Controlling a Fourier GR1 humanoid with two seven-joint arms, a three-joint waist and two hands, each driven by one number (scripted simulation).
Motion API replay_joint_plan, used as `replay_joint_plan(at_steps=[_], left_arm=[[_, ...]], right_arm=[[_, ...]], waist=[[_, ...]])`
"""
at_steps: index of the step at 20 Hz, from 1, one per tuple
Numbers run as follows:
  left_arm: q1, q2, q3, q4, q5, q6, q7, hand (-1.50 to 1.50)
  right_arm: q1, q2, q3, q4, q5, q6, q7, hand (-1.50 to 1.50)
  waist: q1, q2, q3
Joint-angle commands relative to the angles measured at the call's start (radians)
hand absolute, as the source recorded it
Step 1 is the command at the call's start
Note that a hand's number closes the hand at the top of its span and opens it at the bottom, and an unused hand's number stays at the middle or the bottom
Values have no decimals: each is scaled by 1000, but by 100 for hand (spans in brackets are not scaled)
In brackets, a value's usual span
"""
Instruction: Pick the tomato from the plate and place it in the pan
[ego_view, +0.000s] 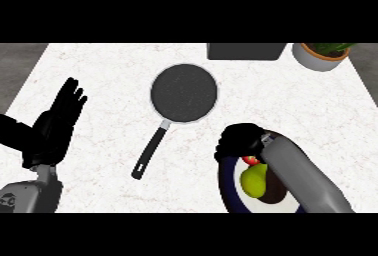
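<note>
Right hand (240, 141) is hovering over the upper rim of the plate (226, 187), its fingers curling downward; the tomato (251, 160), only a red sliver showing, is lying on the plate just beneath and beside those fingers, and whether they are touching it cannot be told. A yellow-green pear-like fruit (254, 181) is sitting next to the tomato. The pan (184, 93) is lying well apart up-left, handle pointing down-left, while the left hand (57, 120) is resting open, fingers up, at the left.
</note>
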Motion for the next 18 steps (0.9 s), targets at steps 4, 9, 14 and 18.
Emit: replay_joint_plan(at_steps=[4,9,14,18], left_arm=[[-8,-5,12,11,1,11,-3,0],[1,-6,9,18,-4,11,-4,0],[-10,-10,-7,25,-4,1,3,0],[-33,-19,-38,19,-9,-13,8,0]], right_arm=[[-18,241,-258,88,-84,166,527,150],[-45,246,-387,61,-119,96,807,150],[-182,247,-433,-12,-76,-20,1139,150],[-312,248,-419,-58,-15,-86,1402,150]], waist=[[-24,5,0],[-30,-3,1],[23,-16,-3],[76,-16,-4]])
